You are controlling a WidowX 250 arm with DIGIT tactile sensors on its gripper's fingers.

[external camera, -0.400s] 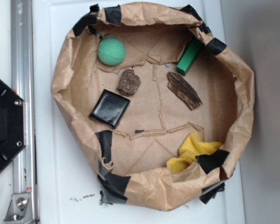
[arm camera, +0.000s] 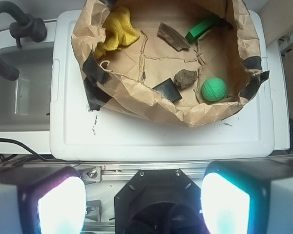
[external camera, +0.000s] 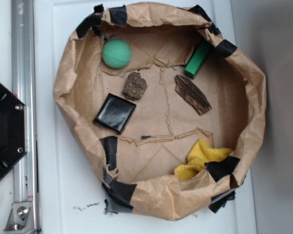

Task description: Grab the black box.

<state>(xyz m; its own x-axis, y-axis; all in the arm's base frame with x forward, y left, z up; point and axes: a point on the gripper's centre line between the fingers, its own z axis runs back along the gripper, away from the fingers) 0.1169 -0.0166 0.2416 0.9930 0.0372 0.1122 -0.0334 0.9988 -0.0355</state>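
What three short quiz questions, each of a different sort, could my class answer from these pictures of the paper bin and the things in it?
1. True or false: the black box lies flat on the floor of the paper bin.
2. Which thing lies nearest the black box? A) the yellow cloth B) the brown rock C) the green block
3. Fill in: in the wrist view the gripper is ____ and holds nothing.

Key:
1. True.
2. B.
3. open; its two fingers stand wide apart at the bottom of the picture, well short of the bin.
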